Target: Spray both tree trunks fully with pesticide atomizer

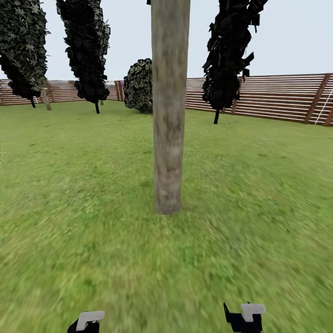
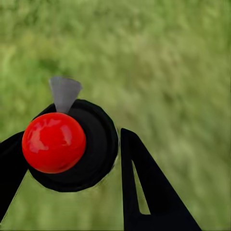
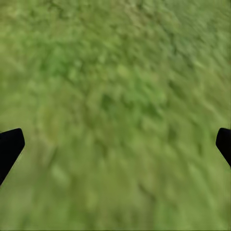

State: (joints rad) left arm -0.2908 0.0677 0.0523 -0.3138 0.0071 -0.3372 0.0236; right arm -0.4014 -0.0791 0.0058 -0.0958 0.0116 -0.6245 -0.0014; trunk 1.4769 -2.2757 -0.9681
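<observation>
Standing on the lawn [image 1: 69,194] with a tree trunk [image 1: 169,115] straight ahead, between and beyond my two grippers.

My left gripper [image 2: 70,154] is pinching the atomizer [image 2: 72,144]: its black round body with a red ball top sits between my two black fingers [image 2: 144,187], and a small grey nozzle sticks out past the ball, over the grass. The picture there is soft, so I cannot tell how firmly the fingers press. Ahead of that gripper, far off, stand dark-leaved thin trees [image 1: 85,51] and a bush [image 1: 138,85] before a brown slat fence [image 1: 268,97]. The thick grey-brown trunk rises from the grass well ahead of both grippers. My right gripper [image 3: 115,144] is spread wide, its fingertips [image 3: 9,147] far apart with only blurred grass between them.
</observation>
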